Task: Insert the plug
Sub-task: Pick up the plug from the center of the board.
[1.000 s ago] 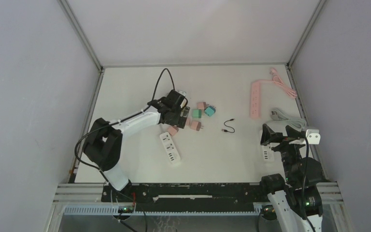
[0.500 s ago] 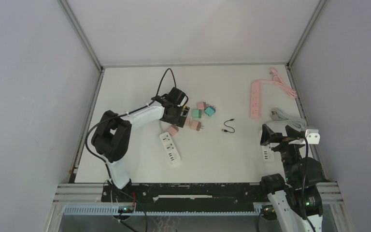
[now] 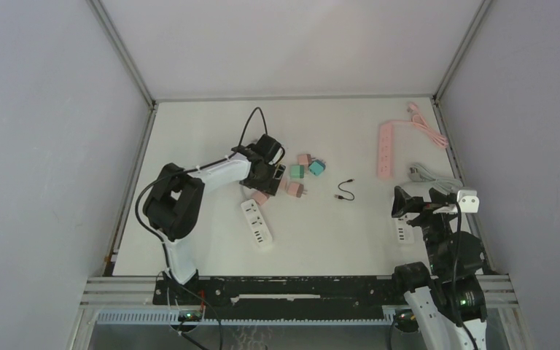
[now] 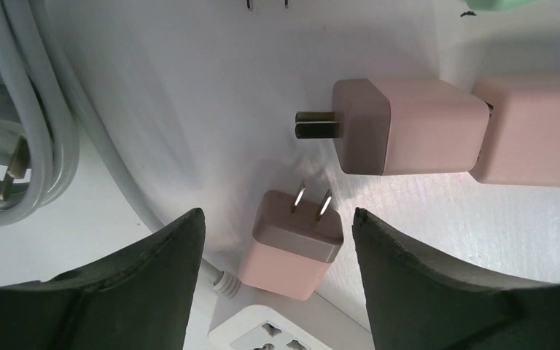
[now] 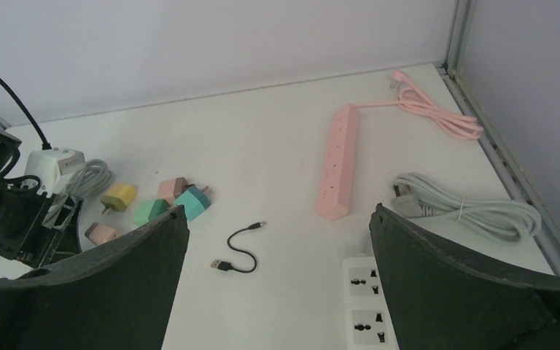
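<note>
Nearest the arm bases, the right gripper (image 5: 277,213) gapes wide and empty. The left gripper (image 4: 277,219) stands open astride the pink plug (image 4: 292,248), its fingers (image 4: 124,292) not touching it. The plug lies just beyond the white power strip (image 4: 259,337), prongs pointing away. The strip is mostly cut off in the left wrist view.

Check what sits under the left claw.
A pink plug lies flat inside the open left claw, prongs pointing away, touching neither side. Only a corner of the white power strip shows beside it; the rest is hidden.
</note>
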{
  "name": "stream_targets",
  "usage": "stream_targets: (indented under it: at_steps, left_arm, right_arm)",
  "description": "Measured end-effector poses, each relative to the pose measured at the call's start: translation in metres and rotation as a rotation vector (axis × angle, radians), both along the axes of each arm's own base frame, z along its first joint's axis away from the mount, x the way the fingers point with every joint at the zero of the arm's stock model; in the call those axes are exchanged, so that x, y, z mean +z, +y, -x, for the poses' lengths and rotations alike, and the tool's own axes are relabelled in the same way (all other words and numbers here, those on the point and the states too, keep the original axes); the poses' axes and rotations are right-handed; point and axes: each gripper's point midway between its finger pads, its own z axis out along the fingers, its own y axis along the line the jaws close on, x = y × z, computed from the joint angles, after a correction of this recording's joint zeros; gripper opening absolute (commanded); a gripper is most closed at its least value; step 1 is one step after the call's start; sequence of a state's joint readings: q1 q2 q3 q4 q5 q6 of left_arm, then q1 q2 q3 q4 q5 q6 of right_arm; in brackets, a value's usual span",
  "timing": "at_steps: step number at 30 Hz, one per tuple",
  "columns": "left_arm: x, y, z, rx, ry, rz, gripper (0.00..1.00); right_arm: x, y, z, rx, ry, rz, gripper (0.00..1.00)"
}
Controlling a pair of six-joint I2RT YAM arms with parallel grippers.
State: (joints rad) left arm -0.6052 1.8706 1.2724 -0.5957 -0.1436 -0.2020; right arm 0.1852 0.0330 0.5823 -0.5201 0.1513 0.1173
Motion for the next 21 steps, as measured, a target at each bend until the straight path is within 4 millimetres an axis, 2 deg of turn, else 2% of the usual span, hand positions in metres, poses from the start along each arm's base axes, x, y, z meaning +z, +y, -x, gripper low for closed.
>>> stream_targets:
  at_steps: [8,12,21]
  left_arm:
    - [-0.013,0.000,0.009,-0.009,0.059,-0.008,0.69]
    - [-0.013,-0.004,0.009,-0.008,0.075,-0.001,0.63]
    - [-0.013,-0.002,0.020,-0.013,0.111,-0.022,0.43]
  right_arm:
    - [-0.013,0.002,-0.009,0.000,0.070,0.013,1.00]
    - [-0.013,0.002,-0.009,0.000,0.074,0.014,1.00]
    - [-0.013,0.002,-0.009,0.000,0.074,0.014,1.00]
